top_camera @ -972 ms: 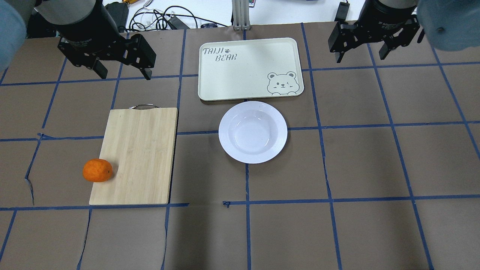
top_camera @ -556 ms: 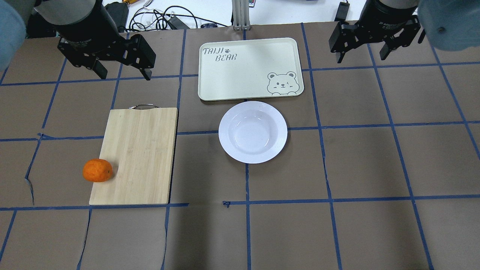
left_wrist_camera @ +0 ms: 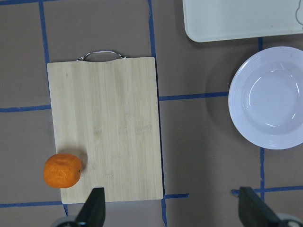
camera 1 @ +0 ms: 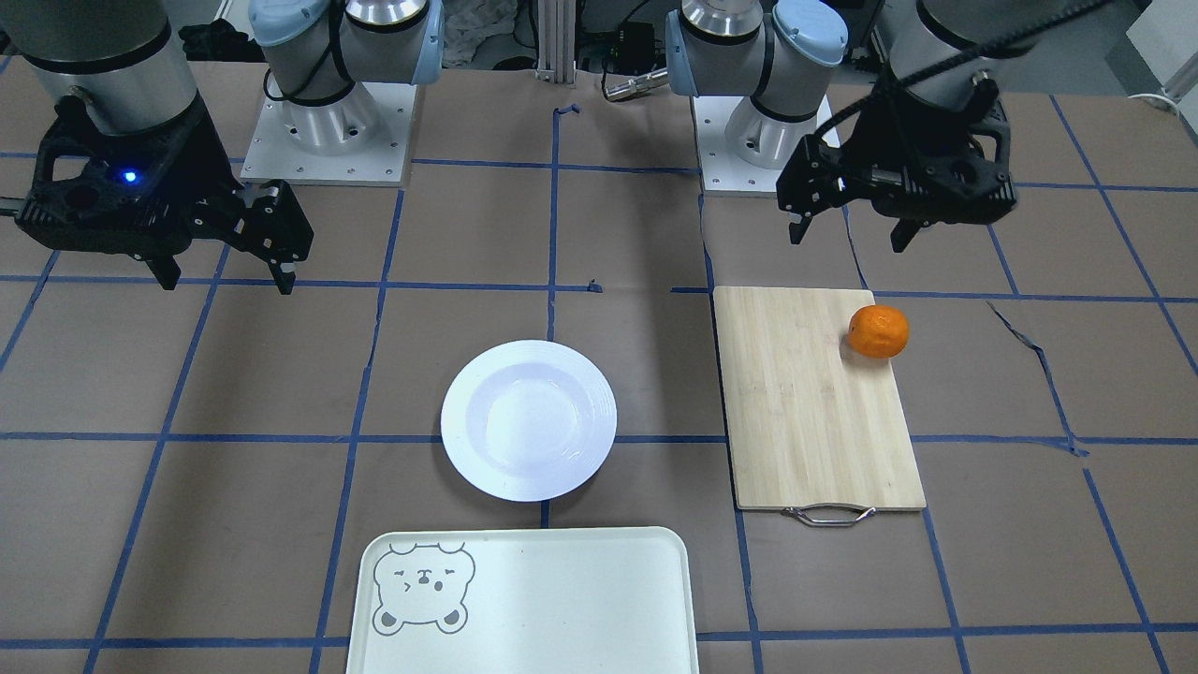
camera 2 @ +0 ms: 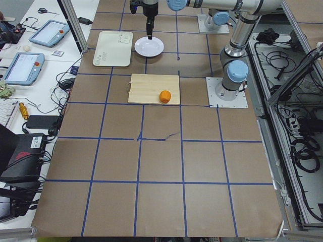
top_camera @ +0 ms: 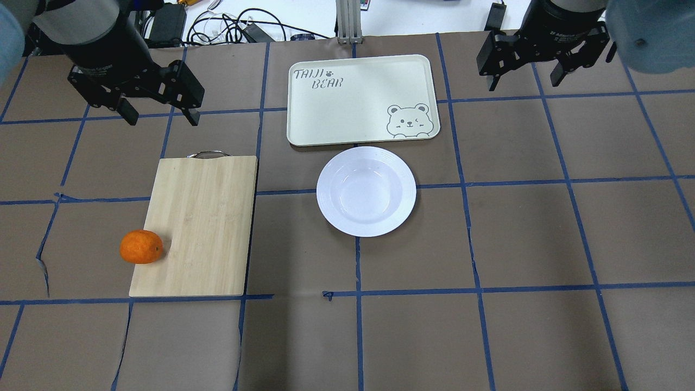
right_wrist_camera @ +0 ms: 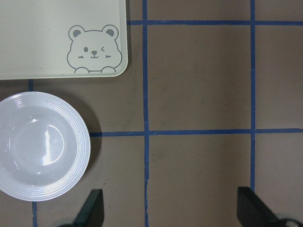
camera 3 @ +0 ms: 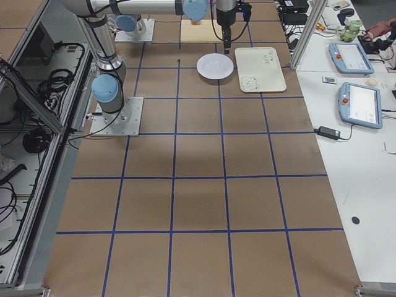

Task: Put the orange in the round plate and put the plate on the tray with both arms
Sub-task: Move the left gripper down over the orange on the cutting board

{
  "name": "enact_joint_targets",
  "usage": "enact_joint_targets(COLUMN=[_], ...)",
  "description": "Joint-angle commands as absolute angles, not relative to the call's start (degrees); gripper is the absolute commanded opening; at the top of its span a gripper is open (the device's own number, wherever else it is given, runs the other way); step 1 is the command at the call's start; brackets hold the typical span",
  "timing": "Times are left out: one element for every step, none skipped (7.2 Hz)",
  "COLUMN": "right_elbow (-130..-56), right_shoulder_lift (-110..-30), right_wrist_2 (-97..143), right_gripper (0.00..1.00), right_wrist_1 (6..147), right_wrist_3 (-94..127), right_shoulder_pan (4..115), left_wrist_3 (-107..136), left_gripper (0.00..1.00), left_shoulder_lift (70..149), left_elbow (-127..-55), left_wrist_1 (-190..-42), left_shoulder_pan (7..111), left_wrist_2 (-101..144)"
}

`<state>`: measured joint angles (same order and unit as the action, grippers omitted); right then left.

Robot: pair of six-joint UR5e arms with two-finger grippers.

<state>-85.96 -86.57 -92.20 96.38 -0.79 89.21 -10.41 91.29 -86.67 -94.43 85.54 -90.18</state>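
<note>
The orange (top_camera: 141,246) lies at the left edge of a bamboo cutting board (top_camera: 195,225), near its front corner. The round plate (top_camera: 366,191) stands empty mid-table, just in front of the cream tray (top_camera: 361,100) with the bear face. My left gripper (top_camera: 161,111) hangs open high above the table behind the board, far from the orange. My right gripper (top_camera: 524,81) hangs open at the back right, beside the tray. In the left wrist view the orange (left_wrist_camera: 62,170) lies lower left and the plate (left_wrist_camera: 272,104) right. The right wrist view has the plate (right_wrist_camera: 40,146) and tray (right_wrist_camera: 61,38).
The cutting board has a metal handle (top_camera: 208,154) on its far side. Cables (top_camera: 233,27) lie beyond the table's back edge. Brown paper with blue tape lines covers the table. The arm bases (camera 1: 328,122) stand on the robot's side.
My left gripper has shifted left and slightly nearer the board. The right gripper has barely moved. Orange, plate and tray stay put.
</note>
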Motion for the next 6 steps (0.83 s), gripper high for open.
enact_joint_targets(right_elbow=[-85.96, -85.96, -85.96, -85.96, -86.04, -85.96], right_shoulder_lift=[-86.49, -86.57, -86.49, -86.57, -86.49, -86.48], right_wrist_2=[-92.2, -92.2, -92.2, -92.2, -92.2, -92.2], right_gripper=[1.0, 1.0, 1.0, 1.0, 1.0, 1.0], right_wrist_1=[96.42, 96.42, 96.42, 96.42, 96.42, 96.42], right_wrist_3=[-0.79, -0.7, -0.7, -0.7, -0.7, -0.79], right_shoulder_pan=[89.21, 89.12, 89.12, 89.12, 89.12, 89.03], left_wrist_3=[-20.55, -23.0, -23.2, -23.03, -23.03, -22.68], left_gripper=[1.0, 1.0, 1.0, 1.0, 1.0, 1.0], left_shoulder_lift=[92.46, 92.81, 94.03, 95.7, 97.54, 99.65], left_elbow=[-95.92, -100.94, -105.08, -107.47, -108.27, -108.28], left_wrist_1=[-90.48, -84.52, -82.81, -82.71, -82.53, -82.36], left_shoulder_pan=[79.13, 76.67, 74.29, 73.48, 73.48, 73.48], left_wrist_2=[-90.44, -93.66, -97.08, -102.25, -103.52, -107.45])
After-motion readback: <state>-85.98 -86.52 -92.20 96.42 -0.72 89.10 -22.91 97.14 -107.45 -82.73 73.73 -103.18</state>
